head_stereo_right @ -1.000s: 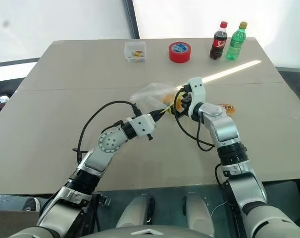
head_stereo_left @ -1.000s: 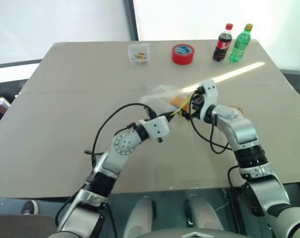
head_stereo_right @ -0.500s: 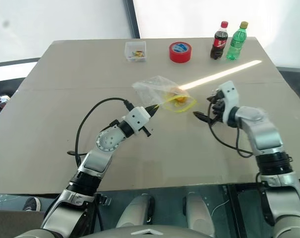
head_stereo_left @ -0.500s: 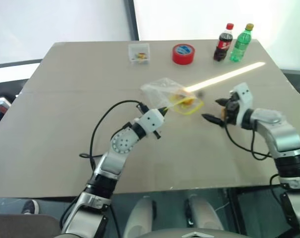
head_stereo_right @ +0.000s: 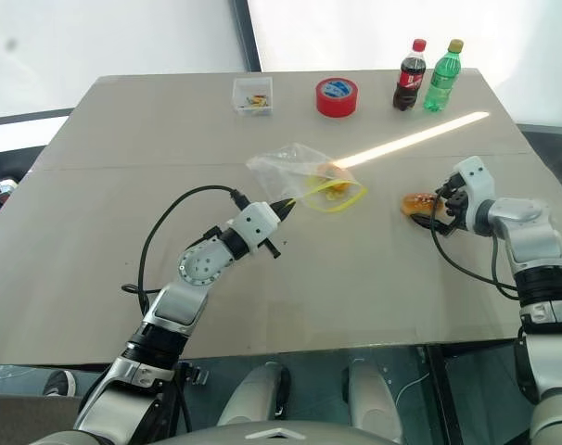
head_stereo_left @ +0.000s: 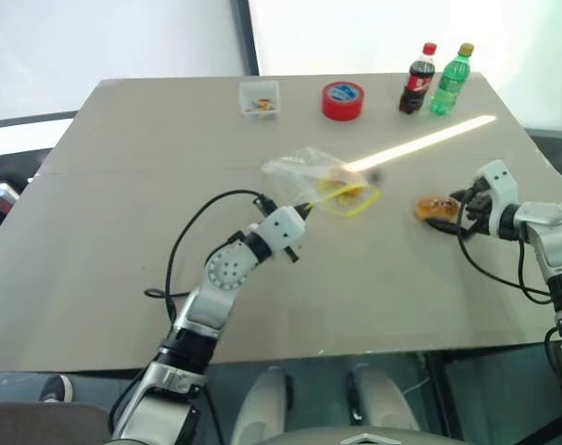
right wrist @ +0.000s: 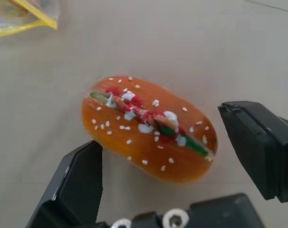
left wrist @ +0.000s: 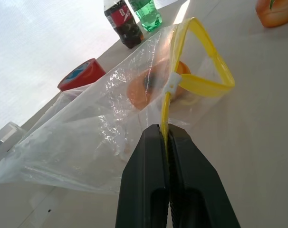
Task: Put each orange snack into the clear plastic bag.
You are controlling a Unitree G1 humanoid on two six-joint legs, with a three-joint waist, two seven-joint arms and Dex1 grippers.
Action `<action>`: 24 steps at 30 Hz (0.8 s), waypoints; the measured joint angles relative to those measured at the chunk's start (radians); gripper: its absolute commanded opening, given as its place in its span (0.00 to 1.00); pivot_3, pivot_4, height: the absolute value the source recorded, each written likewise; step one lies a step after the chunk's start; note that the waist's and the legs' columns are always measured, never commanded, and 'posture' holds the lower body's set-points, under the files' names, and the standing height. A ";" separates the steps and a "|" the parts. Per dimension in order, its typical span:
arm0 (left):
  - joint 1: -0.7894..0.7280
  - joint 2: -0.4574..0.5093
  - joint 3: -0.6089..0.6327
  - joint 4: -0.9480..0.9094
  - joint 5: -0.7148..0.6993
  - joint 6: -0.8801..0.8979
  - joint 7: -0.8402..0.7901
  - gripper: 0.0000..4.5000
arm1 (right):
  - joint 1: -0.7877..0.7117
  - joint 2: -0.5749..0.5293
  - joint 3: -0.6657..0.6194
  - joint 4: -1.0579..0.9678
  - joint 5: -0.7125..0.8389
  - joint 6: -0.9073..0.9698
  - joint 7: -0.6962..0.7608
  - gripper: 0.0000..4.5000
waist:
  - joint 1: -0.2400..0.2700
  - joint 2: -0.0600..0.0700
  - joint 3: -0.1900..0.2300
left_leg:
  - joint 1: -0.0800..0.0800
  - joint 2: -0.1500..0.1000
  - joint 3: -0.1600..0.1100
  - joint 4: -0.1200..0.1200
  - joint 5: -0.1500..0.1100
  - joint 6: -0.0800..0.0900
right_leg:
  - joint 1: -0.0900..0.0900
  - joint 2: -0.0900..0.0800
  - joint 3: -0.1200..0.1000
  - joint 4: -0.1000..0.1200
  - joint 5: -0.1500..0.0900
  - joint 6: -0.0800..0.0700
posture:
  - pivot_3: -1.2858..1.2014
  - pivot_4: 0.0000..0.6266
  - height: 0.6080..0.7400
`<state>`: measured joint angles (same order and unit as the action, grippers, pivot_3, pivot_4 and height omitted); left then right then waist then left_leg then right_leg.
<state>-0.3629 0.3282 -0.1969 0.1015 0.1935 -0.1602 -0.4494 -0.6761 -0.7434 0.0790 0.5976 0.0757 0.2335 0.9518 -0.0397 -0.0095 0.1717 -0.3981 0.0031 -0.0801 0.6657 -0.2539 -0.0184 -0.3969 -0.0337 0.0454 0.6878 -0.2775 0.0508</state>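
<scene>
My left gripper [head_stereo_left: 300, 211] is shut on the yellow zip strip of the clear plastic bag [left wrist: 101, 137] and holds it just above the table's middle, mouth open toward the right. One orange snack [left wrist: 140, 92] lies inside the bag. A second orange snack [right wrist: 148, 128], speckled on top, lies on the table at the right [head_stereo_right: 417, 203]. My right gripper [right wrist: 163, 142] is open, with one black finger [right wrist: 80, 185] on each side of that snack; I cannot tell whether they touch it.
At the table's far edge stand a small clear box [head_stereo_left: 261, 99], a red tape roll [head_stereo_left: 343, 100], a cola bottle [head_stereo_left: 416, 80] and a green bottle [head_stereo_left: 451, 80]. A bright sunlight stripe [head_stereo_left: 429, 139] crosses the table between the bag and the bottles.
My right gripper has drawn back from the bag's mouth and swung right, now straddling the snack on the table. The left gripper still holds the bag in about the same place.
</scene>
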 measured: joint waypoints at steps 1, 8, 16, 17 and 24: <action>0.000 0.001 0.000 0.000 0.000 0.000 0.000 0.00 | -0.013 0.001 0.007 0.032 -0.008 -0.020 0.013 1.00 | 0.000 0.000 0.000 | 0.000 0.000 0.000 0.000 0.000 0.000 | 0.000 0.000 0.000 0.000 0.000 0.000 | 0.52 0.24 1.00; 0.000 0.009 0.000 -0.003 0.000 0.000 -0.001 0.00 | -0.078 0.012 0.018 0.158 -0.030 -0.103 0.068 0.43 | 0.002 0.000 0.000 | 0.000 0.000 0.000 -0.001 0.000 0.000 | 0.000 0.000 0.000 -0.002 0.000 0.000 | 0.52 0.24 1.00; 0.004 0.011 0.000 -0.013 0.000 0.005 0.000 0.00 | -0.001 0.016 0.011 -0.089 0.043 0.021 0.144 0.01 | 0.001 0.000 0.000 | 0.000 0.000 -0.001 -0.002 0.000 0.000 | 0.000 0.000 0.000 -0.002 0.000 0.000 | 0.52 0.24 1.00; 0.005 0.011 0.000 -0.013 0.000 0.005 0.000 0.00 | 0.027 0.022 0.010 -0.196 0.083 0.097 0.159 0.01 | 0.001 0.000 0.000 | -0.001 0.001 -0.002 -0.002 0.000 0.000 | 0.000 -0.001 0.000 -0.002 0.000 0.000 | 0.52 0.24 1.00; 0.005 0.009 -0.001 -0.013 0.000 0.005 -0.001 0.00 | 0.058 0.153 0.033 -0.492 0.182 0.372 0.084 0.01 | 0.005 0.000 0.000 | 0.000 0.000 -0.005 -0.001 0.000 0.000 | 0.000 0.000 -0.001 -0.001 0.000 0.000 | 0.52 0.24 1.00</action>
<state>-0.3583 0.3372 -0.1978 0.0882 0.1935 -0.1557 -0.4502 -0.6185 -0.5908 0.1123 0.1055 0.2578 0.6056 1.0357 -0.0350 -0.0092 0.1719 -0.3985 0.0032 -0.0847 0.6647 -0.2539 -0.0184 -0.3967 -0.0340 0.0442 0.6865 -0.2774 0.0508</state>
